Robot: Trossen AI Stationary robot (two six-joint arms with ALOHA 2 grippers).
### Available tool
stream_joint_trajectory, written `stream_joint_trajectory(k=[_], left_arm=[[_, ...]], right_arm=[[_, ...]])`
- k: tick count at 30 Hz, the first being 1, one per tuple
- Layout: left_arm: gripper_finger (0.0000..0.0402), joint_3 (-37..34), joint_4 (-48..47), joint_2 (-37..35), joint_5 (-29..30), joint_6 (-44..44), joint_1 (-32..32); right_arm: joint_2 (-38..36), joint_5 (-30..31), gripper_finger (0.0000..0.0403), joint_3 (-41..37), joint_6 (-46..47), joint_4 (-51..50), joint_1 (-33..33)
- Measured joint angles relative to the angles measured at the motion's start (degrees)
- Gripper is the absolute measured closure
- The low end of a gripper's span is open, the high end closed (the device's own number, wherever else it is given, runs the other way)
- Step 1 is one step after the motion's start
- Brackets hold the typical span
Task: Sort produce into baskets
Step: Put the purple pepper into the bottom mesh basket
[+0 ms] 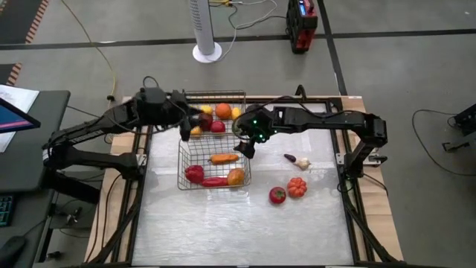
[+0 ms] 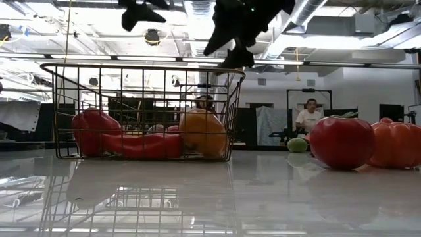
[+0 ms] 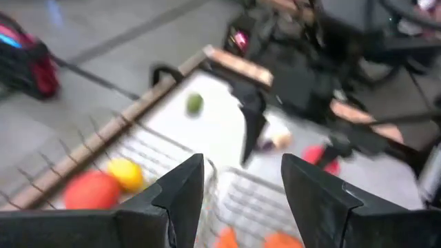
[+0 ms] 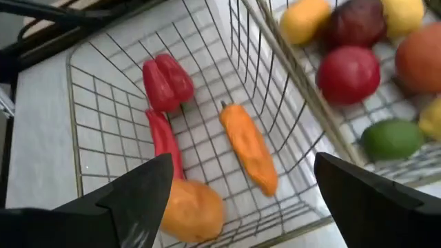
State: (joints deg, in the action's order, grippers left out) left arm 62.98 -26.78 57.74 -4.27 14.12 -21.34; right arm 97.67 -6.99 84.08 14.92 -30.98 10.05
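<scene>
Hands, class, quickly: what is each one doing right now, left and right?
Left hand: open, holding nothing, above the baskets.
Right hand: open, empty, over the near basket.

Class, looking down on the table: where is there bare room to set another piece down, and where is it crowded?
Bare: the table's near strip, below the front basket and tomato. Also the patch left of the baskets. Crowded: the back basket, packed with fruit, with both hands over the baskets.

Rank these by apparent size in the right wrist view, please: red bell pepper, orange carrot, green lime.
1. orange carrot, the longest.
2. red bell pepper.
3. green lime, though it looks close to the pepper, so these two are uncertain.
</scene>
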Motion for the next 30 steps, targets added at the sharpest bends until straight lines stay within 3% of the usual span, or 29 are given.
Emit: stream_joint_trajectory(k=[5,11,17,24,30], left_arm=[[0.0219,-3.2,-3.3,0.0,-2.3,2.8,4.6],[0.0219,-3.3,-9.1,0.1,1.8,3.9,10.8],[0.0219,-3.3,-9.8,3.9,3.1,6.8,15.5],[0.0219,-3.3,-9.6,10.8,2.0,9.0,18.7],[0.0219,-1.2,-9.1,17.2,0.3,7.3,19.7]], right_arm=[[-2.0,1.1,0.0026,-2.9,1.8,-2.6,-1.9],[-8.4,6.7,0.0031,-8.9,3.2,-2.2,-3.8],[-14.8,7.7,0.0042,-19.0,8.7,11.4,-3.5],[-19.0,7.3,0.0049,-22.4,12.1,25.0,-3.5],[-19.9,7.1,0.0049,-22.8,12.2,23.4,-5.0]])
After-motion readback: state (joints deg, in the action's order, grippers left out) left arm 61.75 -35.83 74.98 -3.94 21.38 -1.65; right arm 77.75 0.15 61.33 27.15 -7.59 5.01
